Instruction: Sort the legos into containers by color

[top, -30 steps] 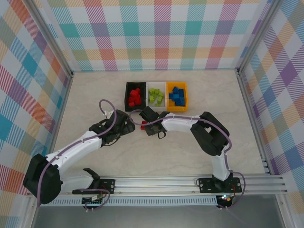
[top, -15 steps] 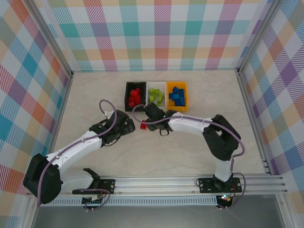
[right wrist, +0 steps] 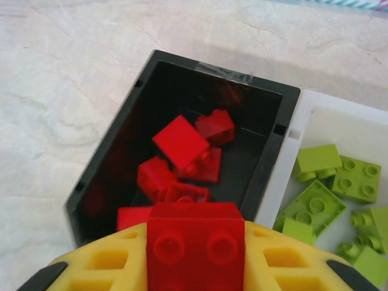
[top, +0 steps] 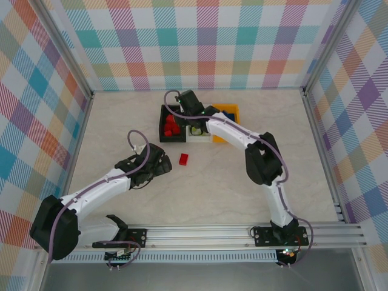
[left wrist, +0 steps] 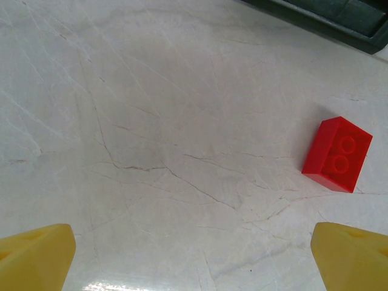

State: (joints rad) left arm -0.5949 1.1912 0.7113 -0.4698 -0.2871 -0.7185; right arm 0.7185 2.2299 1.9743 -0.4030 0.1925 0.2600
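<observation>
My right gripper (right wrist: pixel 195 267) is shut on a red lego (right wrist: pixel 195 239) and hangs over the near end of the black container (right wrist: pixel 212 70), where several red legos (right wrist: pixel 182 142) lie. In the top view that gripper (top: pixel 183 104) is raised over the black container (top: pixel 162 124). Beside it the white container (right wrist: pixel 285 182) holds lime green legos (right wrist: pixel 315 206). Another red lego (top: pixel 183 159) lies loose on the table; in the left wrist view it (left wrist: pixel 337 154) is ahead and to the right. My left gripper (left wrist: pixel 194 260) is open over bare table, just left of that lego (top: pixel 165 165).
The white container (top: pixel 199 138) and the orange-yellow container (top: pixel 237 124) stand in a row right of the black one, with my right arm (top: pixel 233 136) stretched across them. The black container's edge (left wrist: pixel 339 21) lies beyond the loose brick. Plaid walls enclose the table.
My right gripper has lifted a red lego from the table's middle and carried it back over the black container. One red lego stayed on the table. The left arm has barely moved.
</observation>
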